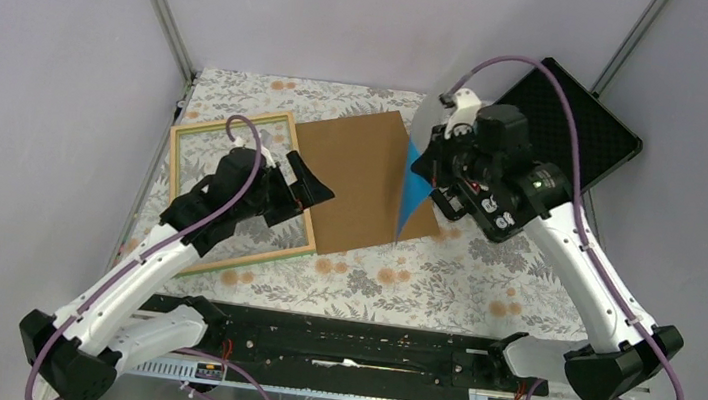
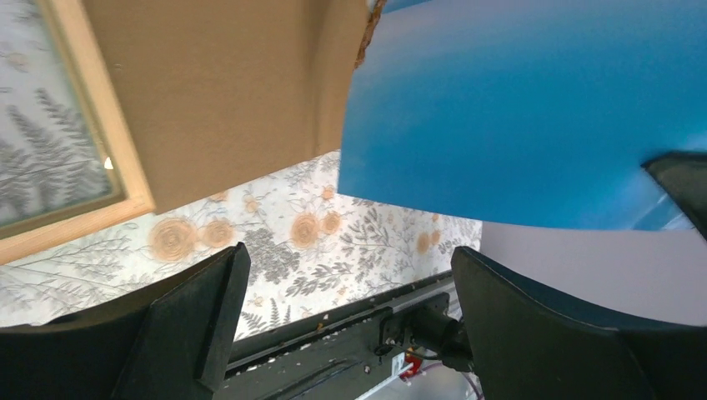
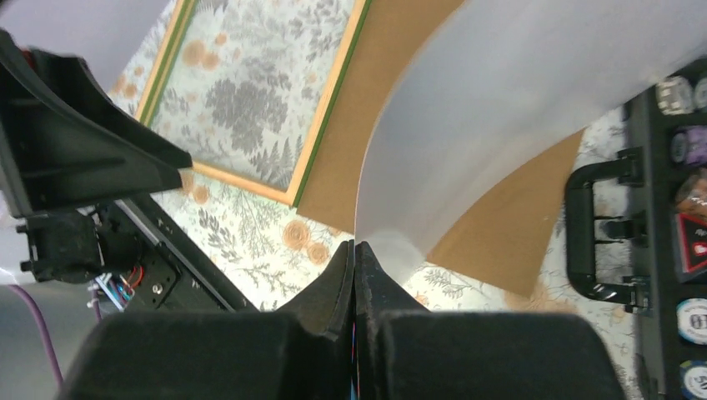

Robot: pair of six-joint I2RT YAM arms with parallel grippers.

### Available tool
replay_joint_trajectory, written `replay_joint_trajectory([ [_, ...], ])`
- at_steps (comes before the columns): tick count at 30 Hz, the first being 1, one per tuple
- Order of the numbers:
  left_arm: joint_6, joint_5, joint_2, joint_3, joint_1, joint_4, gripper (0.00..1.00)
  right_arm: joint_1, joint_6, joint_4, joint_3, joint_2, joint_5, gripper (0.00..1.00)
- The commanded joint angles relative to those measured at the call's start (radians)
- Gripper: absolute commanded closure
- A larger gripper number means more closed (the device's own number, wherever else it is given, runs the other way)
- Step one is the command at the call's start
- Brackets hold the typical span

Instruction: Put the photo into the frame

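1. While the right gripper (image 3: 354, 250) is clamped tight on one edge of the photo (image 3: 500, 108), the print stands up in the air and bows into a curve, held over the right part of the brown backing panel (image 1: 363, 171)
2. Its plain white back faces the right wrist camera, and its blue printed side (image 2: 534, 108) faces the left arm
3. None of the photo is inside the frame (image 1: 173, 174); I cannot tell whether its lowest corner touches the panel
4. Lying flat on the floral cloth (image 1: 402, 276) at the left, the frame shows the cloth pattern through its pane, and the backing panel lies right against its right rail
5. Spread wide and holding nothing, the left gripper (image 1: 302, 199) hangs over that right rail with its fingers pointed toward the print
6. A black case (image 1: 581, 115) with chips in it sits open at the far right corner, behind the right arm
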Motion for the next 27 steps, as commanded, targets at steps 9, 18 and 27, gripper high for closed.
replay_joint_trajectory([
  [9, 0.119, -0.242, -0.051, 0.170, 0.074, -0.406, 0.01, 0.318, 0.146, 0.162, -0.150, 0.182, 0.167, 1.00],
  [18, 0.062, -0.012, -0.032, 0.065, 0.196, -0.293, 0.02, 0.339, 0.231, 0.391, -0.284, 0.292, 0.028, 1.00],
  [27, -0.133, 0.078, 0.129, 0.012, 0.204, -0.155, 0.06, 0.344, 0.234, 0.457, -0.340, 0.312, 0.014, 1.00],
])
